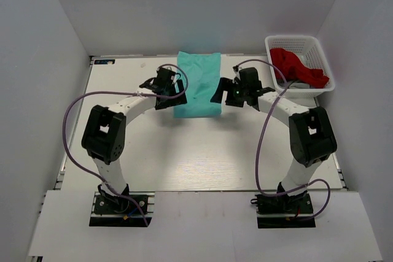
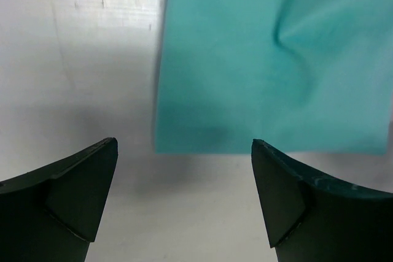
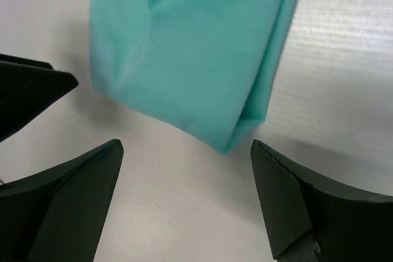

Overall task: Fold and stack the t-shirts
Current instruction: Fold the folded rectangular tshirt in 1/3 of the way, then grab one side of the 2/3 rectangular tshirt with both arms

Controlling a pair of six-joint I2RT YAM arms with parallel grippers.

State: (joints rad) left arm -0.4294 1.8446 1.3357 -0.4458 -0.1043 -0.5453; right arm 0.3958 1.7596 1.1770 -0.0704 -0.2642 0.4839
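A turquoise-green t-shirt [image 1: 198, 84] lies folded into a long strip at the back middle of the table. My left gripper [image 1: 174, 98] is open and empty, just off the strip's near left corner; the shirt [image 2: 270, 59] fills the upper right of the left wrist view. My right gripper [image 1: 219, 92] is open and empty beside the strip's near right corner. In the right wrist view the folded corner of the shirt [image 3: 190, 47] lies just beyond my open fingers [image 3: 288, 194].
A white basket [image 1: 324, 65] at the back right holds a red cloth [image 1: 298, 65] and something dark. White walls close in the table on the left, back and right. Purple cables loop beside both arms.
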